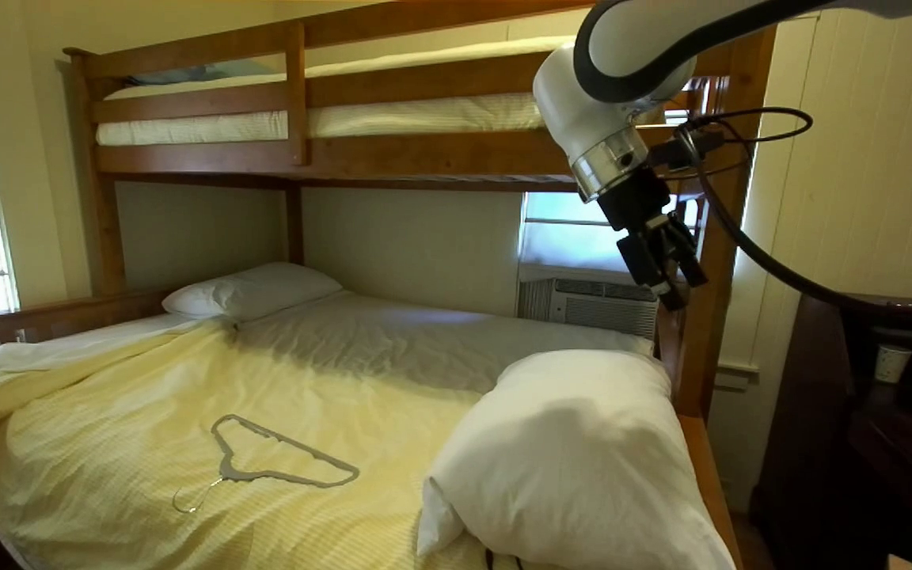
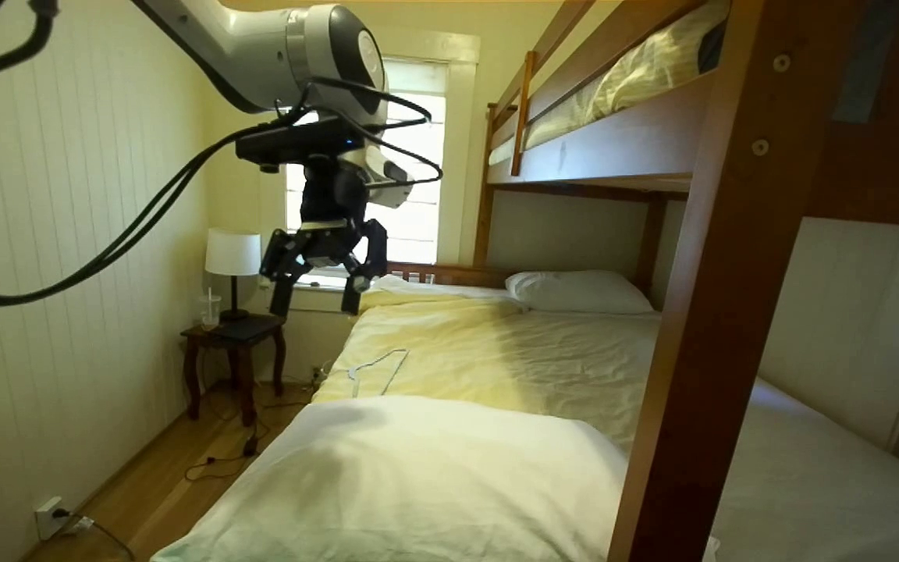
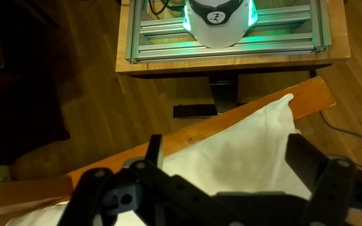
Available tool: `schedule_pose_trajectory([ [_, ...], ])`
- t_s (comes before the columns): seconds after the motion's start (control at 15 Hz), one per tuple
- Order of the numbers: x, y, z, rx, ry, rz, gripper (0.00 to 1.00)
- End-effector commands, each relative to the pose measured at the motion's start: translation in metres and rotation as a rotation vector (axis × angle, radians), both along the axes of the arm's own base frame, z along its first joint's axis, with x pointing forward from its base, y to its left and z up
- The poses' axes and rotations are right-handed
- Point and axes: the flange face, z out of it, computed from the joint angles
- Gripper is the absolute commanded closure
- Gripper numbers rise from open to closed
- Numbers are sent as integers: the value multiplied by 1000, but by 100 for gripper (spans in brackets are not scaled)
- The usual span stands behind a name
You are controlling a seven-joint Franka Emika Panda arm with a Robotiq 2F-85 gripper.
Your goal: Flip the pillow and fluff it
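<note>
The large white pillow [image 1: 575,459] lies plump and wrinkled at the near end of the bed. It also shows at the bottom of an exterior view [image 2: 434,476]. In the wrist view, part of the pillow [image 3: 231,163] lies below the fingers, with one corner over the wooden bed edge; the gripper body hides the rest. My gripper [image 1: 684,286] is in the air well above the pillow, pointing down. In an exterior view its two fingers [image 2: 315,300] are spread wide with nothing between them. The wrist view also shows the fingers [image 3: 226,142] apart and not touching the pillow.
A grey hanger [image 1: 290,455] lies on the yellow blanket [image 1: 123,443]. A smaller, flatter white pillow [image 1: 258,289] is at the far end. A wooden bunk post [image 2: 723,297] and the upper bunk rail [image 1: 424,154] stand close. The robot's base table [image 3: 231,62] is beside the bed.
</note>
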Motion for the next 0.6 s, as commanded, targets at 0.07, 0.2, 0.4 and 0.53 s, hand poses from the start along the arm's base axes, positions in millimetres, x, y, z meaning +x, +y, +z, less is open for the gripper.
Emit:
schedule_pose_trajectory([
  [0.07, -1, 11, -34, -49, -129, 73, 0],
  [0.2, -18, 18, -67, -50, -145, 109, 0],
  [0.4, -53, 25, -112, -55, -143, 118, 26],
  [0.53, -83, 19, -142, -114, -110, 110, 41],
])
